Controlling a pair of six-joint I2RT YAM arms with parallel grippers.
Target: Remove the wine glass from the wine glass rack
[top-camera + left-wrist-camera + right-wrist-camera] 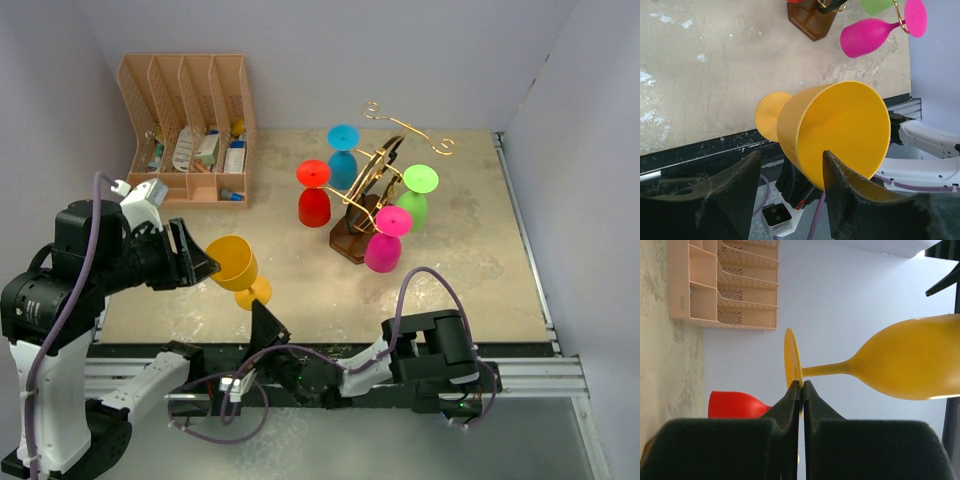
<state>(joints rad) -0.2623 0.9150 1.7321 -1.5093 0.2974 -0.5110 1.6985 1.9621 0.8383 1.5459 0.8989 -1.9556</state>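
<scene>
The gold wire wine glass rack (385, 165) stands on its dark wooden base (350, 240) at the back middle. Blue (343, 155), red (314, 195), green (415, 195) and pink (385, 240) glasses hang on it. A yellow wine glass (233, 262) is off the rack and lies tilted above the table's near edge. My right gripper (265, 318) is shut on its foot disc (792, 360). My left gripper (203, 262) is open. Its jaws straddle the rim of the yellow bowl (845, 130), with one finger (840, 190) in front of the bowl's mouth.
A tan slotted desk organizer (190, 125) with small items stands at the back left, also in the right wrist view (725, 285). The pink glass (870, 35) and rack base (810, 20) show beyond the yellow glass. White walls enclose the table.
</scene>
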